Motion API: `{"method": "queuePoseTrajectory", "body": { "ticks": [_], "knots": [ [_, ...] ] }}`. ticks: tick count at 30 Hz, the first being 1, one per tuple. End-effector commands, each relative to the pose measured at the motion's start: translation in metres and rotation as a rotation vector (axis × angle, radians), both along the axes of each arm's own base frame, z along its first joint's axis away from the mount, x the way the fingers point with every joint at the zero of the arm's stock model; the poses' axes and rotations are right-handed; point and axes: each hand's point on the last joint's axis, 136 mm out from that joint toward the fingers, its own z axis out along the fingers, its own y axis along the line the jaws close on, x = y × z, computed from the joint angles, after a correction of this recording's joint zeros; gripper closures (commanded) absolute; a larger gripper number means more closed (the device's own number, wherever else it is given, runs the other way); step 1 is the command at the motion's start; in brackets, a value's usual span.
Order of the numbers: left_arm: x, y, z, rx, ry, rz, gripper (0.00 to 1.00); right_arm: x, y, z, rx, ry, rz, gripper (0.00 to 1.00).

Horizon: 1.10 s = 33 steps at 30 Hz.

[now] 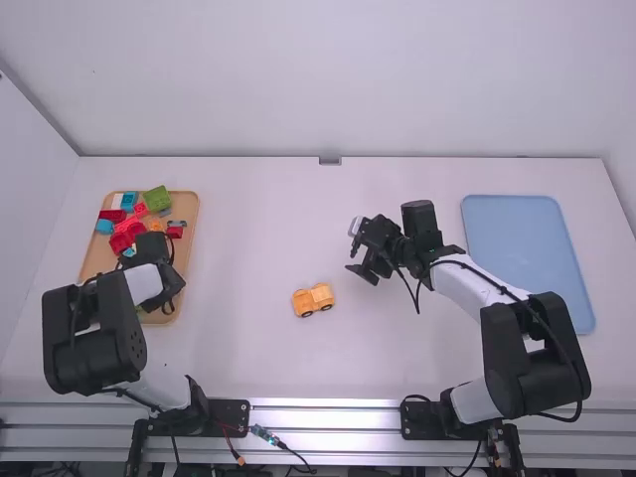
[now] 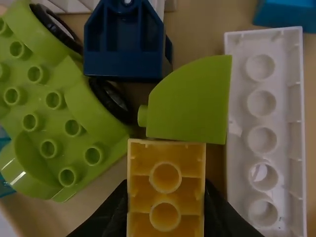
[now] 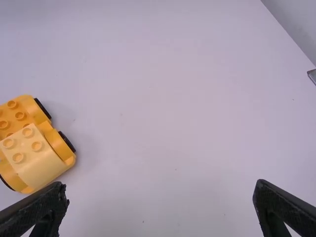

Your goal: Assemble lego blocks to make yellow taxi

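Mid worktop (image 1: 248, 219), yellow car (image 1: 314, 298) upright, long axis roughly left-right, right end skewed toward far edge. Left pincer (image 1: 171, 285) clamped on yellow brick (image 2: 166, 190); right pincer (image 1: 358, 250) apart.

Blue tray (image 1: 525, 256) on white table (image 1: 256, 224)

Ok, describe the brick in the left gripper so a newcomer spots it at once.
Start at the tan tray at the left of the table, where the left gripper is. In its fingers is a brick, hollow underside showing two round tubes. Its yellow sets it apart from the lime-green curved block and long white brick beside it.
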Motion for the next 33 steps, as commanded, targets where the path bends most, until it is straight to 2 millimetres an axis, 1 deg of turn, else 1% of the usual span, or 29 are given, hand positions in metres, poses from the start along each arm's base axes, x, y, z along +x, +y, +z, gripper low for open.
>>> {"method": "queuePoseTrajectory", "body": {
  "ticks": [1,2,5,7,9,12,14,15,17,18,19,21,22,23,24,25,26,27,28,29,30,31,32,33],
  "knots": [
    [-0.005,-0.005,-0.004,-0.019,0.022,-0.016,0.73,0.007,0.002,0.011,0.013,-0.026,0.001,0.01],
    [-0.005,-0.006,-0.004,-0.023,0.018,-0.011,0.76,0.006,0.003,0.011,0.014,-0.026,0.004,0.01],
    [-0.002,-0.009,-0.005,-0.047,-0.005,-0.005,0.78,0.006,0.003,0.012,0.017,-0.026,0.006,0.01],
    [0.002,-0.01,-0.002,-0.053,-0.026,-0.01,0.82,0.007,0.003,0.012,0.019,-0.029,0.006,0.01],
    [0.003,-0.01,0.002,-0.048,-0.035,-0.013,0.83,0.007,0.003,0.013,0.021,-0.033,0.005,0.01],
    [0.007,-0.008,0.018,-0.032,-0.081,-0.014,0.86,0.01,0.005,0.016,0.037,-0.035,-0.009,0.01],
    [0.008,-0.008,0.029,-0.024,-0.103,-0.013,0.86,0.014,0.007,0.02,0.064,-0.021,-0.038,0.01],
    [0.007,-0.008,0.039,-0.016,-0.124,-0.014,0.86,0.017,0.006,0.023,0.087,-0.013,-0.065,0.01],
    [0.01,-0.014,0.055,-0.023,-0.166,-0.043,0.86,0.023,0.008,0.03,0.128,0.003,-0.106,0.01],
    [0.011,-0.016,0.058,-0.029,-0.176,-0.056,0.86,0.023,0.008,0.031,0.135,0.005,-0.113,0.01],
    [0.019,-0.027,0.068,-0.053,-0.214,-0.133,0.87,0.026,0.01,0.034,0.158,0.016,-0.132,0.01],
    [0.037,-0.056,0.089,-0.107,-0.306,-0.325,0.86,0.029,0.012,0.041,0.208,0.036,-0.163,0.01],
    [0.044,-0.072,0.1,-0.134,-0.352,-0.419,0.87,0.029,0.015,0.045,0.233,0.047,-0.159,0.01],
    [0.048,-0.083,0.107,-0.154,-0.385,-0.481,0.89,0.028,0.017,0.047,0.25,0.053,-0.151,0.01],
    [0.054,-0.1,0.118,-0.178,-0.432,-0.575,0.9,0.026,0.02,0.052,0.278,0.063,-0.136,0.01],
    [0.059,-0.122,0.131,-0.204,-0.491,-0.695,0.9,0.023,0.026,0.06,0.327,0.078,-0.109,0.01],
    [0.061,-0.138,0.139,-0.223,-0.532,-0.773,0.9,0.02,0.031,0.066,0.367,0.094,-0.086,0.01],
    [0.062,-0.144,0.142,-0.229,-0.547,-0.803,0.9,0.019,0.032,0.069,0.38,0.101,-0.078,0.01],
    [0.064,-0.164,0.152,-0.246,-0.592,-0.898,0.89,0.015,0.037,0.078,0.429,0.122,-0.047,0.01],
    [0.065,-0.174,0.156,-0.256,-0.616,-0.944,0.88,0.012,0.04,0.083,0.456,0.135,-0.03,0.01],
    [0.066,-0.192,0.164,-0.27,-0.657,-1.028,0.87,0.006,0.045,0.092,0.504,0.16,0.012,0.01],
    [0.066,-0.202,0.168,-0.278,-0.679,-1.077,0.87,0.001,0.048,0.098,0.53,0.177,0.041,0.01],
    [0.065,-0.22,0.174,-0.294,-0.715,-1.162,0.87,-0.005,0.052,0.105,0.561,0.195,0.081,0.01],
    [0.064,-0.23,0.177,-0.304,-0.734,-1.215,0.87,-0.009,0.053,0.109,0.58,0.207,0.107,0.01]
  ]
}}
